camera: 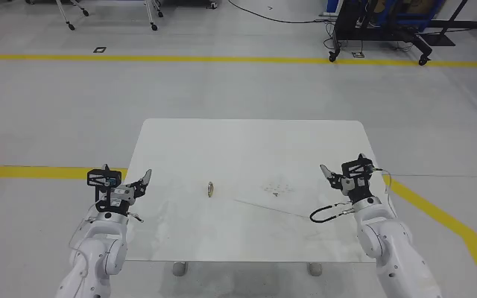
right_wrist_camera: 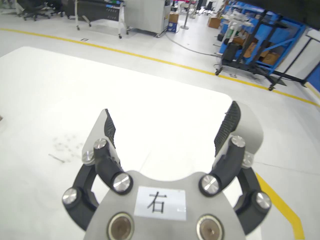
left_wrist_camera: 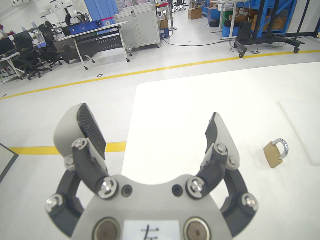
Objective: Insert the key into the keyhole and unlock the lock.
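A small brass padlock (camera: 212, 188) with a silver shackle lies on its side near the middle of the white table (camera: 246, 141); the left wrist view shows the padlock (left_wrist_camera: 275, 153) ahead and off to one side of my left gripper. A thin metal key (camera: 276, 192) lies to the right of the lock among faint smudges, and the key (right_wrist_camera: 56, 158) is small in the right wrist view. My left gripper (camera: 139, 184) (left_wrist_camera: 147, 118) hovers open over the table's left edge, holding nothing. My right gripper (camera: 333, 177) (right_wrist_camera: 170, 109) is open and empty near the right edge.
A black cable (camera: 328, 214) loops over the table beside the right arm. A flat white sheet (left_wrist_camera: 302, 131) lies on the table beyond the padlock. Yellow floor lines (camera: 223, 58) and wheeled racks (camera: 380, 30) stand well away from the table.
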Controlling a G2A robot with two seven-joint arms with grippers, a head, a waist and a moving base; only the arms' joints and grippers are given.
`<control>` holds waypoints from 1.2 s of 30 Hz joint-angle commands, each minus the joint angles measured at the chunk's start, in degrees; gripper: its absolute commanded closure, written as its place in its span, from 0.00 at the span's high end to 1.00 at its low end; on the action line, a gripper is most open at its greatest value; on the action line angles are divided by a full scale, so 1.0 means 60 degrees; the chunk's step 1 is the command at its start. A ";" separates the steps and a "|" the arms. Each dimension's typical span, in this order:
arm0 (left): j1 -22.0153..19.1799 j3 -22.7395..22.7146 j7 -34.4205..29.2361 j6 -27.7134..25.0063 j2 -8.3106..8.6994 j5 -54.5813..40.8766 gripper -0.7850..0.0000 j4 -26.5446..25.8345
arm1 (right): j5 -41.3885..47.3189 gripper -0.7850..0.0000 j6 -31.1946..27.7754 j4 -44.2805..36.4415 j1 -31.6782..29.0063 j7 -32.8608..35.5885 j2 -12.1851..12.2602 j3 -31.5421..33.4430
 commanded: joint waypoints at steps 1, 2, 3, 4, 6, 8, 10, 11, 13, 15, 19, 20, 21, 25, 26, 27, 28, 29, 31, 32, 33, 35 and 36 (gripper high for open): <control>0.0000 0.0000 0.0000 0.0000 0.0000 0.0000 1.00 0.0000 | 0.0233 1.00 -0.0781 0.0512 0.0380 0.0274 -0.0021 -0.0380; 0.0000 0.0000 0.0000 0.0000 0.0000 0.0000 1.00 0.0000 | 0.0308 1.00 -0.1036 0.0723 0.0557 0.0490 -0.0023 -0.0472; 0.0000 0.0000 0.0000 0.0000 0.0000 0.0000 1.00 0.0000 | 0.0351 1.00 -0.1090 0.0779 0.0611 0.0549 -0.0024 -0.0487; 0.0000 0.0000 0.0000 0.0000 0.0000 0.0000 1.00 0.0000 | 0.0188 1.00 -0.0949 0.0678 0.0525 0.0446 -0.0024 -0.0469; 0.0000 0.0000 0.0000 0.0000 0.0000 0.0000 1.00 0.0000 | 0.0366 1.00 -0.1125 0.0801 0.0627 0.0566 -0.0025 -0.0500; 0.0000 0.0000 0.0000 0.0000 0.0000 0.0000 1.00 0.0000 | 0.0363 1.00 -0.1102 0.0786 0.0617 0.0557 -0.0025 -0.0489; 0.0000 0.0000 0.0000 0.0000 0.0000 0.0000 1.00 0.0000 | 0.0351 1.00 -0.1089 0.0778 0.0611 0.0549 -0.0024 -0.0486; 0.0000 0.0000 0.0000 0.0000 0.0000 0.0000 1.00 0.0000 | 0.0351 1.00 -0.1089 0.0778 0.0611 0.0549 -0.0024 -0.0486; 0.0000 0.0000 0.0000 0.0000 0.0000 0.0000 1.00 0.0000 | 0.0318 1.00 -0.1131 0.0873 0.0608 0.0632 -0.0022 -0.0512; 0.0000 0.0000 0.0000 0.0000 0.0000 0.0000 1.00 0.0000 | 0.0278 1.00 -0.1616 0.1207 0.0854 0.1026 -0.0038 -0.0854; 0.0000 0.0000 0.0000 0.0000 0.0000 0.0000 1.00 0.0000 | 0.0661 1.00 -0.2869 0.1925 0.1404 0.0783 -0.0121 -0.1657; 0.0000 0.0000 0.0000 0.0000 0.0000 0.0000 1.00 0.0000 | 0.0668 1.00 -0.3199 0.2100 0.1514 0.0665 -0.0137 -0.1854; 0.0000 0.0000 0.0000 0.0000 0.0000 0.0000 1.00 0.0000 | 0.0766 1.00 -0.3573 0.2266 0.1613 0.0488 -0.0152 -0.2012; 0.0000 0.0000 0.0000 0.0000 0.0000 0.0000 1.00 0.0000 | 0.1024 1.00 -0.4576 0.2824 0.1907 -0.0175 -0.0167 -0.2269; 0.0000 0.0000 0.0000 0.0000 0.0000 0.0000 1.00 0.0000 | 0.0917 1.00 -0.4815 0.2911 0.1982 -0.0309 -0.0152 -0.2289; 0.0000 0.0000 0.0000 0.0000 0.0000 0.0000 1.00 0.0000 | 0.0632 1.00 -0.5084 0.2966 0.2056 -0.0415 -0.0127 -0.2326; 0.0000 0.0000 0.0000 0.0000 0.0000 0.0000 1.00 0.0000 | 0.0191 1.00 -0.5194 0.3002 0.2135 -0.0458 -0.0097 -0.2357; 0.0000 0.0000 0.0000 0.0000 0.0000 0.0000 1.00 0.0000 | -0.0405 1.00 -0.5150 0.3025 0.2206 -0.0442 -0.0069 -0.2421; 0.0000 0.0000 0.0000 0.0000 0.0000 0.0000 1.00 0.0000 | -0.1158 0.86 -0.4997 0.3153 0.2332 -0.0537 -0.0045 -0.2555; 0.0000 0.0000 0.0000 0.0000 0.0000 0.0000 1.00 0.0000 | -0.1256 0.70 -0.4995 0.3262 0.2403 -0.0676 -0.0042 -0.2578; 0.0000 0.0000 0.0000 0.0000 0.0000 0.0000 1.00 0.0000 | -0.1430 0.51 -0.5029 0.3366 0.2488 -0.0723 -0.0031 -0.2604; 0.0000 0.0000 0.0000 0.0000 0.0000 0.0000 1.00 0.0000 | -0.1712 0.45 -0.5195 0.3519 0.2651 -0.0788 -0.0009 -0.2667; 0.0000 0.0000 0.0000 0.0000 0.0000 0.0000 1.00 0.0000 | -0.1865 0.44 -0.5281 0.3581 0.2737 -0.0781 0.0006 -0.2688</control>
